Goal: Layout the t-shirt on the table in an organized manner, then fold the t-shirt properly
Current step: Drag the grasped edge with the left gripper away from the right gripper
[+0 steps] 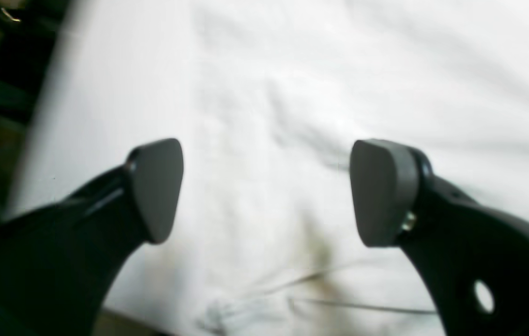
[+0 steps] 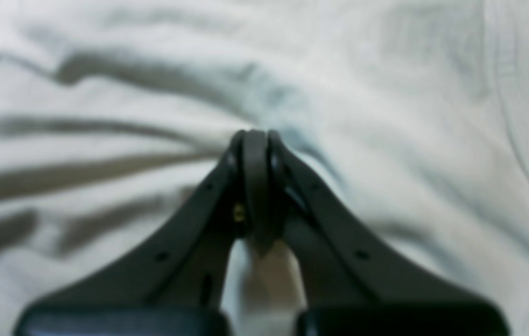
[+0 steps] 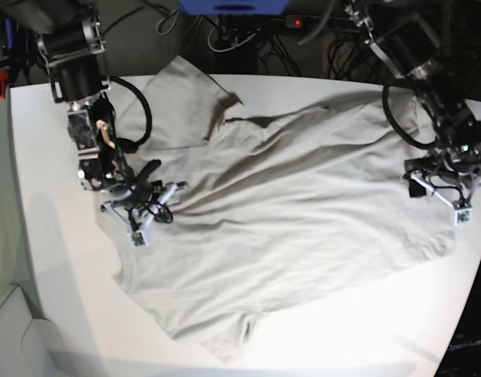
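The plain grey-beige cloth t-shirt [image 3: 279,228] is spread, wrinkled and unfolded, across the white desk [image 3: 52,236]; left pincer [image 1: 266,191] apart, right pincer [image 2: 256,154] clamped on cloth.

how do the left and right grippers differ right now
The left gripper is open, its pads wide apart above the t-shirt; the right gripper is shut, pads pressed together. In the base view the left gripper sits at the shirt's right edge, the right gripper at its left edge. Both are black.
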